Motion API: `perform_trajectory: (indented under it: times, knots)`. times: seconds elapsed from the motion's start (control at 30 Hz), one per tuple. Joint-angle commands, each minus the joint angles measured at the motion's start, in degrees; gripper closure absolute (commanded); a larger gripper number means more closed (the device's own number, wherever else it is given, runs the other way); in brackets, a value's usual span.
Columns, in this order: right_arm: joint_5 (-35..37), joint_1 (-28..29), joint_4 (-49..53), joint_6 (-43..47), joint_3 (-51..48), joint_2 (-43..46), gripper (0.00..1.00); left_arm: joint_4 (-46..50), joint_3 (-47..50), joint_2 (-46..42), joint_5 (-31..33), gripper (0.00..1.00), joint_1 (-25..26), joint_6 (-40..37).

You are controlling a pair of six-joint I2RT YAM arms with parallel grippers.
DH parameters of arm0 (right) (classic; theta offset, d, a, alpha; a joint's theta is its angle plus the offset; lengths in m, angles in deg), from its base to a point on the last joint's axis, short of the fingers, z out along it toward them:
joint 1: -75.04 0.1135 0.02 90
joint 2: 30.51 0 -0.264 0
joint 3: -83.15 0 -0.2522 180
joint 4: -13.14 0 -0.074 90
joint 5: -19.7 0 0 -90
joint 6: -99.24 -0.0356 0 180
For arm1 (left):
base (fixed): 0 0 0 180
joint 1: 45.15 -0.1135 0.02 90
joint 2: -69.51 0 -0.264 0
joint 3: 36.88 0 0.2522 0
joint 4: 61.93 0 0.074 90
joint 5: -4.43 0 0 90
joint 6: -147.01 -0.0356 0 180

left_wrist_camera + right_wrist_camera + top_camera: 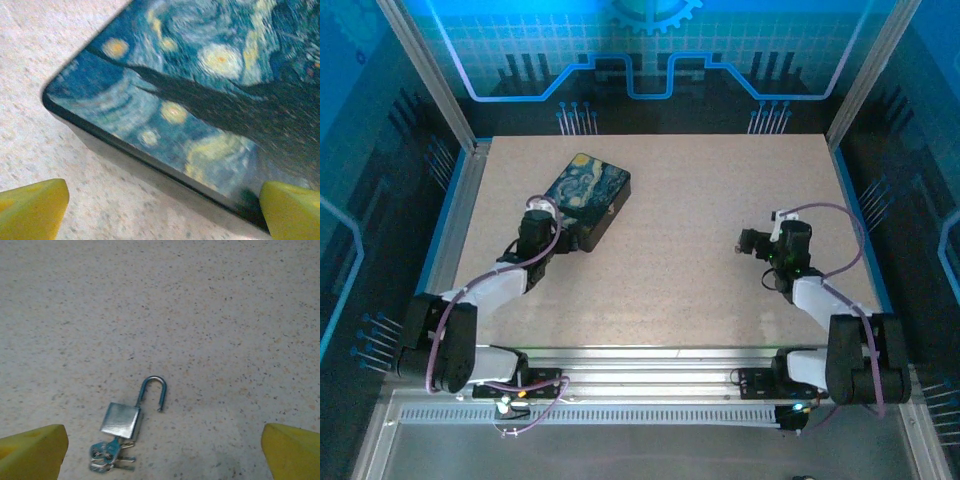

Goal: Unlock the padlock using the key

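Observation:
The padlock (120, 420), a small silvery square body, lies flat on the speckled table between my right gripper's yellow fingertips (32, 452). Its shackle (152, 390) is swung out, one leg free of the body. A small bunch of keys (107, 460) lies at the body's lower end, and one key seems to sit in the keyhole. My right gripper (162, 457) hangs open over it, touching nothing; it is at the table's right (752, 243). My left gripper (162, 220) is open at the near corner of the dark box (200, 100), with nothing between its fingers.
The dark box with the swirly blue-and-yellow lid (590, 195) lies at the back left of the table, with my left gripper (552, 222) right at its near edge. Blue-lit walls and metal posts (440, 80) surround the table (700, 290).

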Motion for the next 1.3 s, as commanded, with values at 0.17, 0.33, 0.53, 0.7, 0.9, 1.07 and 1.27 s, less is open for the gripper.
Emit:
perform_trajectory:
  times: [0.17,0.33,0.53,0.7,0.9,1.07,1.27]
  knots:
    - [4.22,5.84,-30.03,10.15,-3.50,-12.98,0.00,-22.42,8.08,0.13,-2.03,0.01,-5.43,-5.13]
    - [4.10,6.08,-27.11,10.56,-1.64,-13.43,0.00,-37.66,15.00,1.79,-4.68,0.01,-7.03,-6.27]
    - [1.99,4.60,-26.65,9.51,-1.36,-13.56,0.00,-55.35,18.32,13.22,-10.30,0.01,-8.43,-6.83]
    - [2.08,4.68,-26.72,9.59,-1.32,-13.56,0.00,-41.97,13.15,11.45,-8.30,0.01,-8.14,-6.72]
    - [2.34,4.85,-26.81,9.76,-1.33,-13.56,0.00,-38.05,10.94,11.55,-9.00,0.01,-8.37,-6.39]
    - [2.49,4.88,-26.72,9.79,-1.26,-13.61,0.00,-38.29,10.80,11.83,-9.36,0.01,-8.36,-6.53]
    - [2.44,4.93,-26.72,9.79,-1.35,-13.56,0.00,-38.31,10.78,11.78,-9.62,0.01,-8.55,-6.47]
